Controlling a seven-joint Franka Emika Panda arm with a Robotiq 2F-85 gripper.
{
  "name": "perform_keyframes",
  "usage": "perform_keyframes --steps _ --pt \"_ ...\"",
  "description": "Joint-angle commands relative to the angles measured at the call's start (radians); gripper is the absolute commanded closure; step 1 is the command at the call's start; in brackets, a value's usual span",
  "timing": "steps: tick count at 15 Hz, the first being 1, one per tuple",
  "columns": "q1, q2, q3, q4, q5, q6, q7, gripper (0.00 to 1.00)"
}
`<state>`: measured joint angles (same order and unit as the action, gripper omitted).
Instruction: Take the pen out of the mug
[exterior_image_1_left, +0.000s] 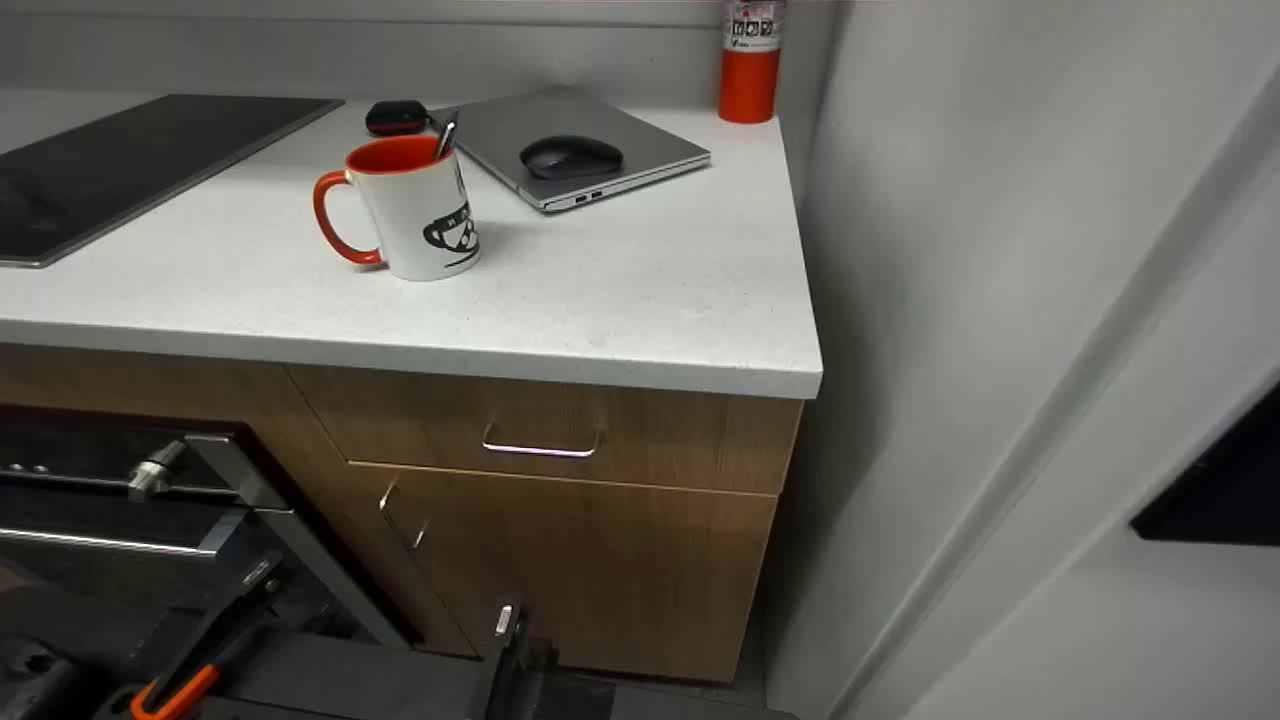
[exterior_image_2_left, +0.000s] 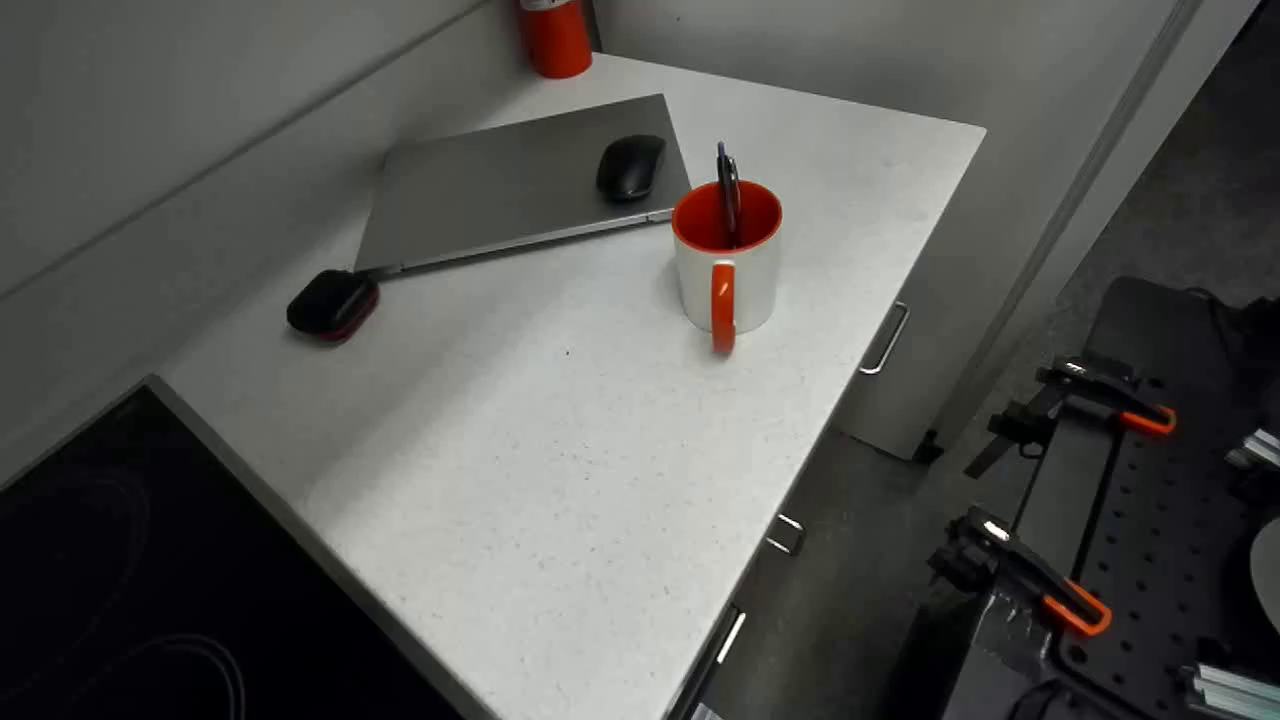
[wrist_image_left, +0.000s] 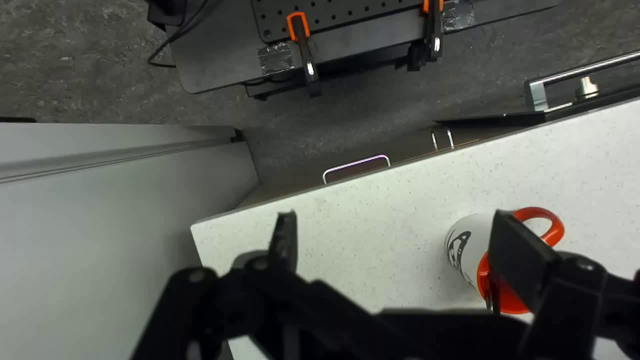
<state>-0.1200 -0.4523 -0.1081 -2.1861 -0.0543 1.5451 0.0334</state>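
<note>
A white ceramic mug (exterior_image_1_left: 405, 215) with red handle, red interior and dark side emblem stands upright on the white, faintly speckled tabletop (exterior_image_1_left: 640, 290). A thin, dark, straight pen (exterior_image_2_left: 731, 200) is inside the mug, tilted, its upper end projecting above the rim on the side opposite the handle in both exterior views.

The black gripper (wrist_image_left: 395, 220) is released; in the wrist view its two fingers (wrist_image_left: 522, 252) stand wide apart. One finger covers part of the mug from that viewpoint.

A closed, flat grey laptop (exterior_image_1_left: 590, 112) lies near the mug, with a rounded black computer mouse (exterior_image_1_left: 570, 157) on its lid. Just beside one laptop corner sits a small rounded black-and-red case (exterior_image_2_left: 333, 305). A red cylinder (exterior_image_1_left: 748, 85), upper part out of frame, stands at the rear near the wall. A flat black glass cooktop (exterior_image_2_left: 170, 560) has a metal edge.
</note>
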Motion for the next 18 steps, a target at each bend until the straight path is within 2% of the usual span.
perform_keyframes --steps 1,6,10,14,17,18 --pt "0.000 0.001 0.000 0.002 0.000 -0.003 -0.001 0.00" --pt "0.000 0.001 0.000 0.002 0.000 -0.003 -0.001 0.00" --pt "0.049 0.057 -0.009 0.008 0.157 0.072 -0.056 0.00" --pt "0.097 0.140 0.017 0.019 0.266 0.173 -0.115 0.00" --pt "0.116 0.213 0.034 0.040 0.300 0.178 -0.131 0.00" --pt "0.101 0.161 0.040 0.001 0.264 0.182 -0.097 0.00"
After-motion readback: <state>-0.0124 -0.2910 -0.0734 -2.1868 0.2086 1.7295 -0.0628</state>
